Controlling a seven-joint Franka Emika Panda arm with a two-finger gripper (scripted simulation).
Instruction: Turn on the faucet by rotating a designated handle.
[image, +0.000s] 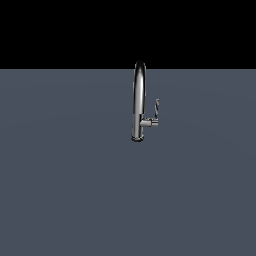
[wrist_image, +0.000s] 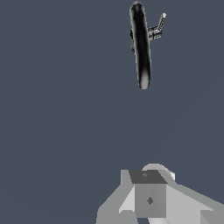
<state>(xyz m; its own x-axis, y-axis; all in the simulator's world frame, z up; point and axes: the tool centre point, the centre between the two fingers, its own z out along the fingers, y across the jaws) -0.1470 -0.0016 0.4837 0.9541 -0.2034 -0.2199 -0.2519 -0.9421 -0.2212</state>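
Note:
The chrome gooseneck faucet (image: 138, 100) stands upright on the grey surface, a little toward the exterior view's right of centre. Its handle (image: 156, 110), a thin lever, rises from a short stub on the lower tube, on the exterior view's right side. In the wrist view the faucet (wrist_image: 141, 43) shows from above with the handle (wrist_image: 160, 22) beside it. My gripper (wrist_image: 148, 177) shows only in the wrist view, as one grey block with no gap between the fingers. It holds nothing and is well apart from the faucet. No arm shows in the exterior view.
A flat grey surface (image: 75, 175) spreads around the faucet, with a black background behind it. No other objects show.

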